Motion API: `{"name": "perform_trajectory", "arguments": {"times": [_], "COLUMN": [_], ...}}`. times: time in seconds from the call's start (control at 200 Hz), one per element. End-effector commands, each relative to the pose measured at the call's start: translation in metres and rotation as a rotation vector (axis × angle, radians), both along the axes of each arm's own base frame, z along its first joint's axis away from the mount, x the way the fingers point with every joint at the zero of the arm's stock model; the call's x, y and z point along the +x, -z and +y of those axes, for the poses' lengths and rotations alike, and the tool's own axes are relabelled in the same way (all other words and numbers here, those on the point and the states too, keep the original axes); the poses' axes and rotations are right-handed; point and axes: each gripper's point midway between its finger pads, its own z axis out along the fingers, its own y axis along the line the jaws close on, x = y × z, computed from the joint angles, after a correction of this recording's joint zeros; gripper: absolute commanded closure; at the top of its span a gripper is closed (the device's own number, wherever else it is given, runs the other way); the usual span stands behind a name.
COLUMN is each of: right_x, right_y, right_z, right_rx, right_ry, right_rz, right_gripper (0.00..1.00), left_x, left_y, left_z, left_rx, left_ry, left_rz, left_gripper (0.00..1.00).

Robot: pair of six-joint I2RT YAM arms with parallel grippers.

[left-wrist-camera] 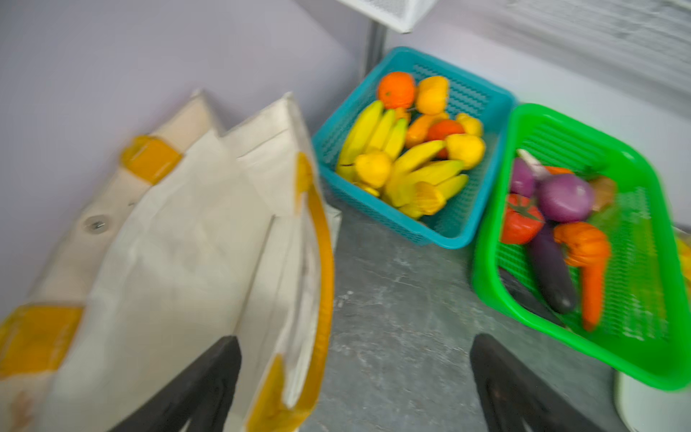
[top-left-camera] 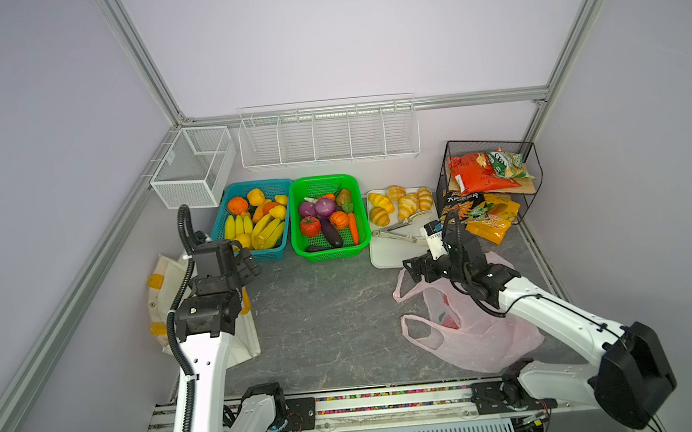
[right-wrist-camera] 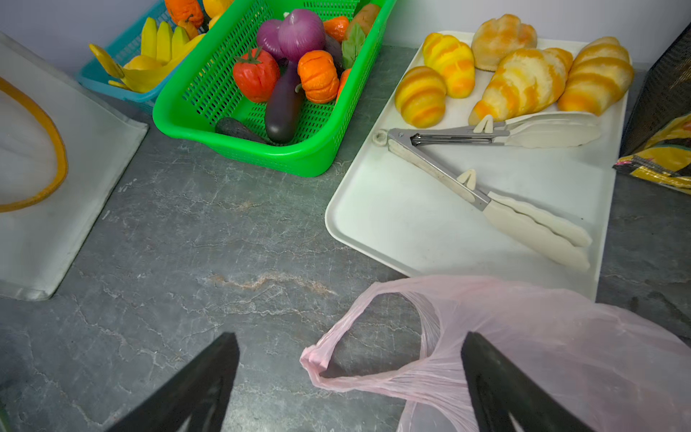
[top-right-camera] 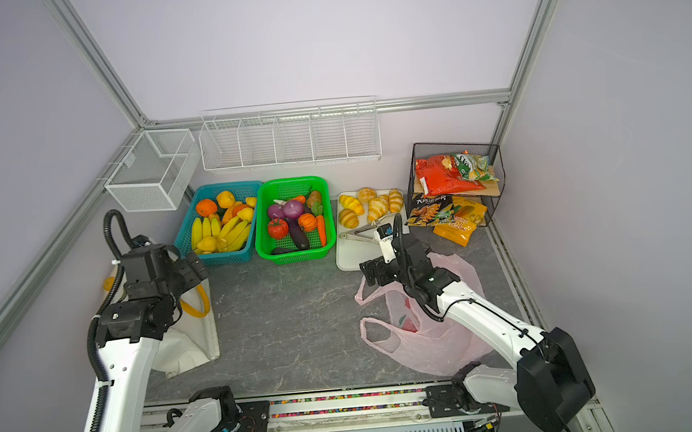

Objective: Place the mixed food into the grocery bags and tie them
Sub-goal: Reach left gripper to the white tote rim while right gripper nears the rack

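Note:
The toy tomato (top-left-camera: 310,226), purple onion (top-left-camera: 325,207), pumpkin (top-left-camera: 339,219) and eggplant (top-left-camera: 331,234) lie in a green basket (top-left-camera: 332,254). Black (top-left-camera: 462,209) and yellow (top-left-camera: 491,225) snack packets lie at the back right. The cream canvas tote (top-right-camera: 190,340) sits open at the left, and my left gripper (left-wrist-camera: 355,340) hovers open over its near handle edge, holding nothing. The pink plastic bag (top-left-camera: 469,329) lies at the right. My right gripper (right-wrist-camera: 349,336) is open above one of the bag's handle loops (right-wrist-camera: 325,359), which is not gripped.
A blue basket (top-left-camera: 270,253) of bananas and oranges stands left of the green one. A white tray (top-left-camera: 386,256) holds croissants and tongs (right-wrist-camera: 486,138). A black wire rack (top-left-camera: 489,146) holds more packets. White wire baskets (top-left-camera: 328,135) hang on the back wall.

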Motion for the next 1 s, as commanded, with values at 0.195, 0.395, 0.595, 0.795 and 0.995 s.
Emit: {"name": "perform_trajectory", "arguments": {"times": [0.195,0.395,0.595,0.795,0.995], "right_x": [-0.01,-0.011,-0.007,0.0,0.01], "right_y": [0.002,-0.005,-0.009,-0.028,-0.054], "right_z": [0.004,-0.004,-0.015,-0.03,-0.046], "right_rx": [0.037,0.02,-0.008,-0.019,-0.012], "right_ry": [-0.031,-0.007,0.055,0.127,0.188], "right_rz": [0.015,-0.014,-0.017,-0.074,-0.07], "right_gripper": [0.06,0.08,0.11,0.12,0.12], "left_x": [0.011,0.018,0.004,-0.027,-0.043], "left_y": [0.061,0.071,0.075,0.066,0.056], "left_z": [0.027,0.028,-0.03,-0.111,-0.197], "left_rx": [-0.021,-0.003,-0.186,-0.297,-0.425], "left_ry": [-0.08,-0.054,0.13,0.268,0.456], "left_rz": [0.214,0.255,0.262,0.196,0.137], "left_gripper": [0.37,0.74,0.96,1.0,1.0]}}
